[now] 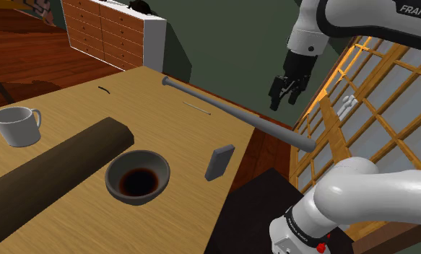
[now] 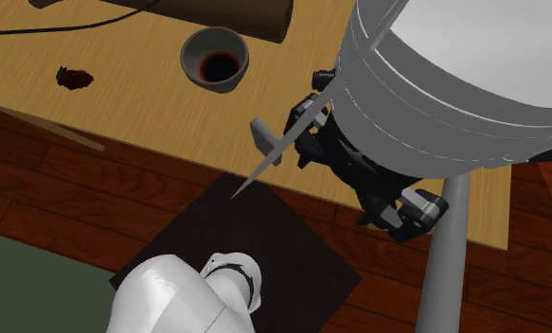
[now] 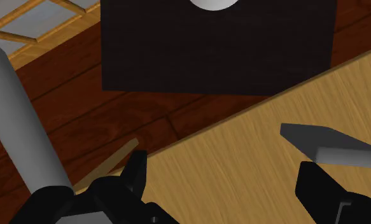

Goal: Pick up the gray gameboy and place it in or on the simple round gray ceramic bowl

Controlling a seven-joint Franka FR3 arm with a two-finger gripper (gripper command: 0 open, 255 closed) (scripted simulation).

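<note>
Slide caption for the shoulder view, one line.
Open gripper hovers high over the table edge; gray gameboy sits untouched beside the gray bowl, baseball bat beyond them.

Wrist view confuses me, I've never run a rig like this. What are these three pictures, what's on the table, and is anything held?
The machine is one white arm on a dark stand, ending in black jaws. The shoulder view looks down over the table from beside the stand. The second exterior view looks down from high up, past the arm. The wrist view rides on the hand and looks along the jaws, whose two tips show in it. On the table: a mug, a dark log, the bowl, the gameboy near the edge, and a gray bat running past the edge. The jaws stand open in the air, holding nothing; the gameboy sits beside them, untouched.
</note>
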